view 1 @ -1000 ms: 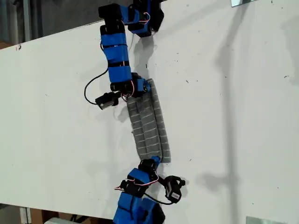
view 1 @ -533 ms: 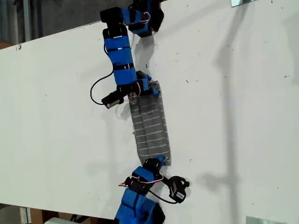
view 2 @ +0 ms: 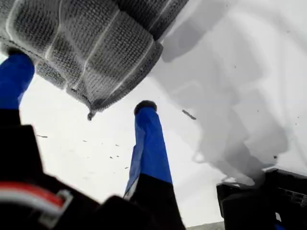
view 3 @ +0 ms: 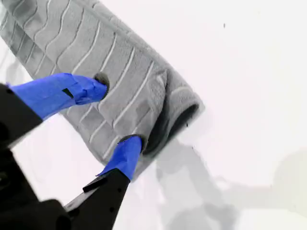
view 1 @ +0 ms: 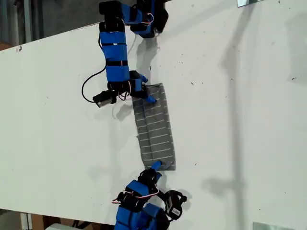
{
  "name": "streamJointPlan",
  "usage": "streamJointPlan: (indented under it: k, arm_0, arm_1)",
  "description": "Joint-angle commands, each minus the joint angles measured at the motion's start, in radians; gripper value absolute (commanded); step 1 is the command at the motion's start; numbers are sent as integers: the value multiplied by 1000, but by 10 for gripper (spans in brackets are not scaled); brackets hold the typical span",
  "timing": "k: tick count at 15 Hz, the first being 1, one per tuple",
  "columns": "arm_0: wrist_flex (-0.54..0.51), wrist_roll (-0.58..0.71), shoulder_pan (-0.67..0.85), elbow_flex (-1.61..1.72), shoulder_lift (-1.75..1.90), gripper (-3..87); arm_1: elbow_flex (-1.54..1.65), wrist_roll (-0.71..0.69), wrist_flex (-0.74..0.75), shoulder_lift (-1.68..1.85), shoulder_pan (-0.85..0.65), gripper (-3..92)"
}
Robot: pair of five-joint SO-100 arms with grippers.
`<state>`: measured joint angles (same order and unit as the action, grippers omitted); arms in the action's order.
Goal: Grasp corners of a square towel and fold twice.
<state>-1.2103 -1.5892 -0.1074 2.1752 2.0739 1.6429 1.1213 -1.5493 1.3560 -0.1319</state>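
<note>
The grey striped towel (view 1: 154,129) lies on the white table (view 1: 240,110) as a long folded strip. My second gripper (view 1: 145,95) is the arm at the exterior view's bottom. It hovers part open over the strip's near end, and its blue fingertips (view 3: 98,86) straddle the towel (view 3: 124,57) next to the layered fold. My first gripper (view 1: 156,166) comes in from the exterior view's top and stands open at the strip's far end. A towel corner (view 2: 96,98) sits between its fingers (view 2: 148,139), and one finger touches the hem.
The table's far edge runs along the exterior view's top left, with a dark floor beyond. Small metal plates sit at the exterior view's top right (view 1: 249,2) and bottom right (view 1: 268,226). Black camera cables loop beside both wrists.
The towel went from a rumpled, held strip to lying flat. The first gripper opened and swung back toward the exterior view's upper left. The second arm drew back toward the exterior view's bottom.
</note>
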Motion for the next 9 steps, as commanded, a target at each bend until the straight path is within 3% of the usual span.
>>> streamJointPlan:
  k: [1,3,4,5,6,7,9]
  arm_0:
    - [-11,11,60,112,196,211]
    - [9,-17,67,252,373,211]
    - [15,-35,61,307,439,211]
    - [17,-55,57,339,460,211]
    - [35,-54,60,359,456,211]
    - [52,-48,71,383,456,211]
    - [77,-41,97,454,506,211]
  arm_1:
    - [2,-52,63,-63,-60,421]
    - [3,-101,124,-173,-117,392]
    - [3,-114,147,-225,-141,323]
    - [-3,-115,141,-255,-156,222]
    - [8,-114,144,-249,-158,63]
    - [23,-106,143,-244,-161,-1]
    - [143,-63,175,-163,-158,-1]
